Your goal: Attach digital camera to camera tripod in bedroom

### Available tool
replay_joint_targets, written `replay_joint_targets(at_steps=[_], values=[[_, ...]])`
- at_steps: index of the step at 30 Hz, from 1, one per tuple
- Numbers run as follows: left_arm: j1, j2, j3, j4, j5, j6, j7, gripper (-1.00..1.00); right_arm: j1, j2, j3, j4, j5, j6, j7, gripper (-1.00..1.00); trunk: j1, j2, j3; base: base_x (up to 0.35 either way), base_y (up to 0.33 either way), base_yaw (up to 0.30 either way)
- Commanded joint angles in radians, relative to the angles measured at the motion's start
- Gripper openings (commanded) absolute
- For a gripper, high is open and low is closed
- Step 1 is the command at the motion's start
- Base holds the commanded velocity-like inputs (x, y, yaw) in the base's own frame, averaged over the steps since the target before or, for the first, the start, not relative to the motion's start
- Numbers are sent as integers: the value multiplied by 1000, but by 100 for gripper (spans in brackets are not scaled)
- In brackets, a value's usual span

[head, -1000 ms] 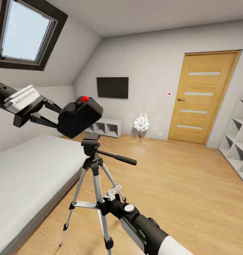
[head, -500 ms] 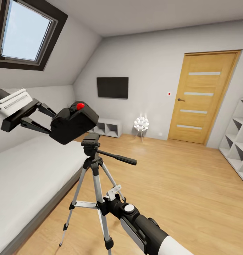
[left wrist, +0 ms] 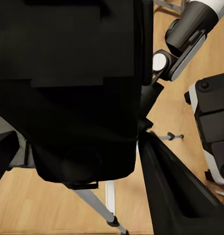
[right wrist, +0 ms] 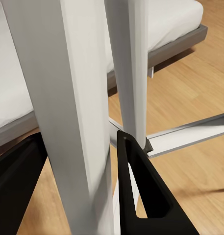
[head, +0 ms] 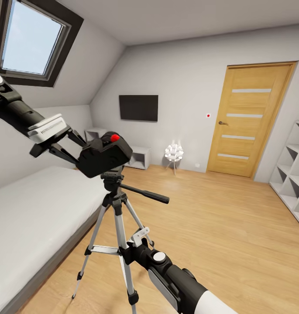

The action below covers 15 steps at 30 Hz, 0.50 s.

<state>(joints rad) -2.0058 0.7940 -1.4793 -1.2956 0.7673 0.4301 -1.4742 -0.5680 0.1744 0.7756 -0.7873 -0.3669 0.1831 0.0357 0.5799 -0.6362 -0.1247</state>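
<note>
The left gripper holds the small black boxy digital camera with a red dot on top, its black fingers clamped on the camera's sides. In the head view the camera sits at about 9 o'clock from the picture's centre, directly over the black head of the tall silver-legged camera tripod; its underside looks to be touching or just above the head, and which of the two cannot be told. The camera is tilted slightly, its far end higher. In the left wrist view the camera's black body sits between the fingers, with a tripod leg and wood floor beyond it.

The tripod stands on the light wood floor just beside the white bed with a grey frame, its long black pan handle pointing toward 3 o'clock. The right gripper reaches in from 5 o'clock to the tripod's legs; in the right wrist view one silver leg runs between its black fingers, which are closed on it.

At 2 o'clock stands a wooden door; at 12 o'clock a black wall screen; at 11 o'clock a dark-framed skylight.
</note>
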Motion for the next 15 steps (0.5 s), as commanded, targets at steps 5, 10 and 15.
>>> replay_joint_targets(at_steps=[5,10,15], values=[[-56,-45,-76,57,14,-45,0,-100,-1,0,1,-3,-3,-7,2,-100,0,-2,-2,0,0,0],[-70,-54,-91,77,16,-62,0,-100,0,0,13,-3,-3,-8,2,-100,0,-2,-2,0,0,0],[-76,-57,-93,83,16,-72,0,-100,0,0,40,-3,-4,-8,1,-100,0,-2,-2,0,0,0]])
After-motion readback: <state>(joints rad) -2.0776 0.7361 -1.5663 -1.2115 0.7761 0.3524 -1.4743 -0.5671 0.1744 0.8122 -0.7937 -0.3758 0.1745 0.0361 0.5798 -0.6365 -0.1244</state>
